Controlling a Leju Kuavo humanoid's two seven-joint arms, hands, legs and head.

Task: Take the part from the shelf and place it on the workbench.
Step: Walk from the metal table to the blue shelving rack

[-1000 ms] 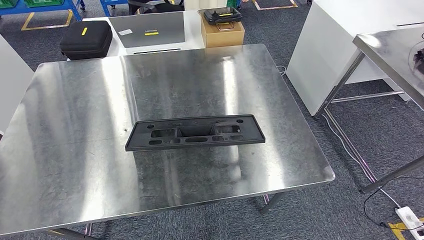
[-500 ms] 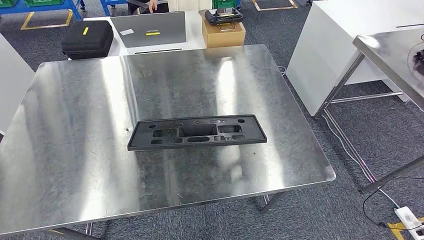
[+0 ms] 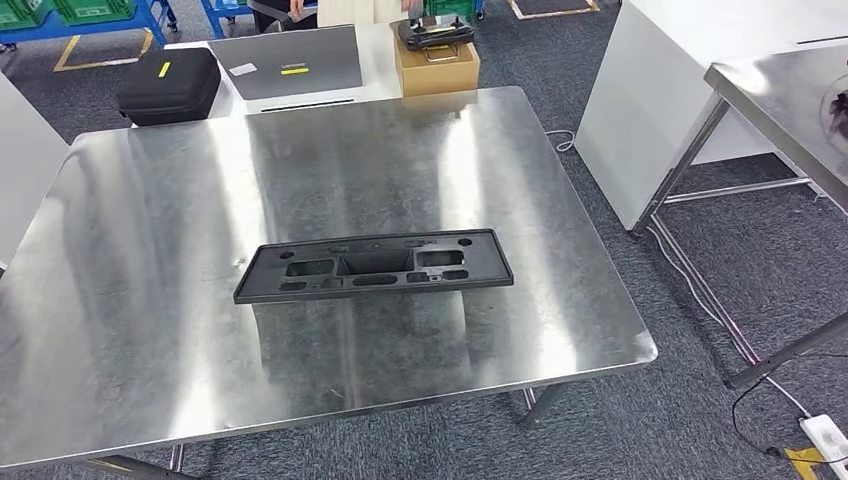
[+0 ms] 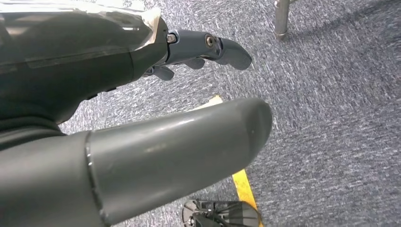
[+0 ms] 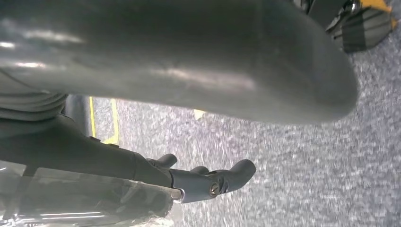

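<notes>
Lying flat mid-table (image 3: 120, 300), part (image 3: 375, 265) sits well apart from both hanging hands. Left robot hand (image 4: 142, 142) and right robot hand (image 5: 189, 94): fingers apart, empty. Risk: a careless bump against the table could shift the part.

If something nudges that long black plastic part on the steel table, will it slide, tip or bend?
The black part lies flat and wide on the steel table, so tipping or rolling looks unlikely. The tabletop is smooth and shiny, so it would probably slide easily. Its moulded frame with cut-out pockets suggests it is fairly stiff and light for its length, though lifting one end might flex it slightly.
</notes>
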